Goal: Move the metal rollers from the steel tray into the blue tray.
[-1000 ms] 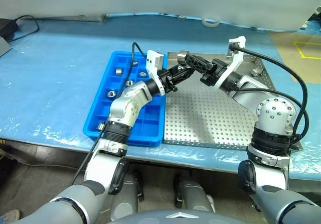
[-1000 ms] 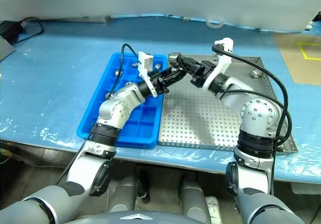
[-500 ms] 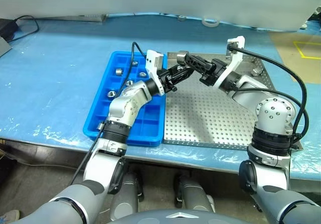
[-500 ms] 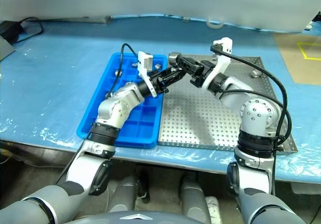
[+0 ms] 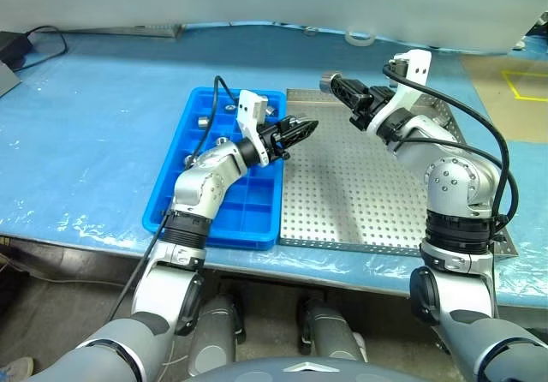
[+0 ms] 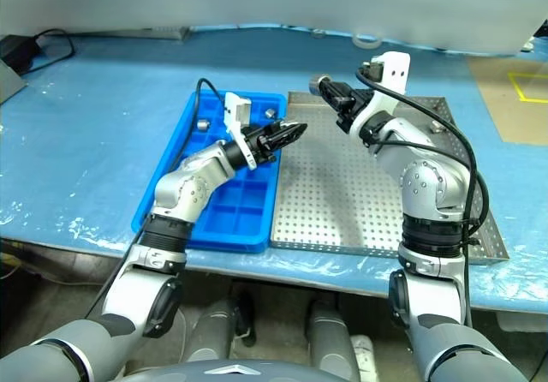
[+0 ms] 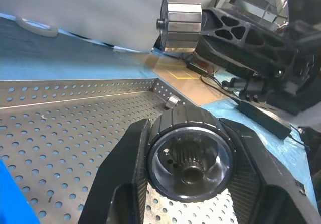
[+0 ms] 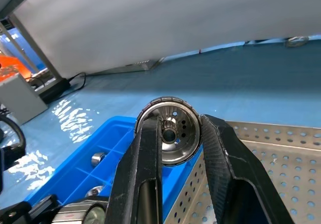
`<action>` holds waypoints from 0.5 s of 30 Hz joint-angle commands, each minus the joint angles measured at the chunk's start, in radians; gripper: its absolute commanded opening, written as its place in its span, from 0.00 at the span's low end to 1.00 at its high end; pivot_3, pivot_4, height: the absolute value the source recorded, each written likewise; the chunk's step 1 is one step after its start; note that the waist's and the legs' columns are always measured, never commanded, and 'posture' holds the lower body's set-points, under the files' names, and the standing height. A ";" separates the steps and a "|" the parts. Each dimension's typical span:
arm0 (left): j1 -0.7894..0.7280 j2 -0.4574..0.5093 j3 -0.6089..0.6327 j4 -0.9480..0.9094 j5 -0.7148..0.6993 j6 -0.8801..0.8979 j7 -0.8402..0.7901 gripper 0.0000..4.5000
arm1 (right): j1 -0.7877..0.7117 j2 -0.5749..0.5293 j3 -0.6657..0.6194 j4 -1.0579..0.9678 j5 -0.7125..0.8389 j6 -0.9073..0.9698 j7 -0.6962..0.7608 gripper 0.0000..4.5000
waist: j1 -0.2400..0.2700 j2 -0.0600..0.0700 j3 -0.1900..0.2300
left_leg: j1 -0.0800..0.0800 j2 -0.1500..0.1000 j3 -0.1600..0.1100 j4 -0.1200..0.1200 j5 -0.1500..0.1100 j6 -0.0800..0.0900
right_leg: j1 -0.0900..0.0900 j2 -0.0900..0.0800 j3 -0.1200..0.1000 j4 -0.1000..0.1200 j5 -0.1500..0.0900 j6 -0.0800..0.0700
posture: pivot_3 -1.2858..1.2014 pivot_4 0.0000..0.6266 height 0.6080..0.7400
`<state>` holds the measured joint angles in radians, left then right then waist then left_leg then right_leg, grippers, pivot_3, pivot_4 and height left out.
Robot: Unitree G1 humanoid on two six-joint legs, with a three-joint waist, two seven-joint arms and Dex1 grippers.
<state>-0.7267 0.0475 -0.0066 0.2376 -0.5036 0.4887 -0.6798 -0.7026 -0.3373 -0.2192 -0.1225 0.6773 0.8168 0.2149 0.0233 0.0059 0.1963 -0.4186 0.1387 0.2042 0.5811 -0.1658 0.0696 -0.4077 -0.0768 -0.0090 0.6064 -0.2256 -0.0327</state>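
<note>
My left gripper (image 5: 305, 128) hovers over the seam between the blue tray (image 5: 175, 195) and the steel tray (image 5: 368, 193), shut on a metal roller (image 7: 190, 158). My right gripper (image 5: 330, 82) hangs above the steel tray's far left corner, shut on a second roller (image 8: 170, 131), and stands apart from the left one. Several rollers lie in the blue tray's far compartments, one of them (image 5: 203, 122) near the left rim. A small roller (image 7: 172, 101) rests by the steel tray's far rim.
A roll of tape (image 5: 360, 37) lies on the blue table cover beyond the trays. A black cable and box (image 5: 15, 46) sit at the far left. A brown board with yellow lines (image 5: 514, 82) is at the far right.
The two grippers, tips close together before, have drawn apart. My right gripper swung level toward the far right with its roller, its wrist rolling. The left gripper hardly moved.
</note>
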 commanded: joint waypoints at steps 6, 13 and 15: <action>0.004 0.116 0.118 -0.159 -0.103 0.073 -0.004 0.38 | 0.049 -0.158 0.132 -0.094 -0.094 -0.081 0.241 0.17 | 0.000 0.000 0.000 | 0.000 0.000 0.000 0.000 0.000 0.000 | 0.000 0.000 0.000 0.000 0.000 0.000 | 0.44 0.24 1.00; 0.086 0.339 0.220 -0.267 -0.161 0.142 -0.052 0.38 | 0.066 -0.240 0.185 -0.095 -0.119 -0.138 0.424 0.17 | -0.006 0.000 0.000 | 0.001 0.001 -0.001 0.000 -0.001 0.001 | 0.000 0.001 -0.001 0.001 0.000 0.000 | 0.45 0.24 1.00; 0.126 0.387 0.232 -0.290 -0.160 0.153 -0.053 0.38 | 0.062 -0.225 0.204 -0.083 -0.130 -0.151 0.444 0.17 | -0.004 0.000 0.000 | 0.001 0.001 -0.001 0.000 -0.001 0.001 | 0.001 0.001 -0.001 0.001 0.000 0.000 | 0.46 0.24 1.00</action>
<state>-0.6056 0.4155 0.2012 0.0009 -0.6445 0.6365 -0.7193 -0.6231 -0.5664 -0.0164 -0.1771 0.5493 0.6979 0.6362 0.0192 0.0059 0.1963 -0.4175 0.1396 0.2034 0.5812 -0.1675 0.0695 -0.4071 -0.0761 -0.0097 0.6078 -0.2256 -0.0328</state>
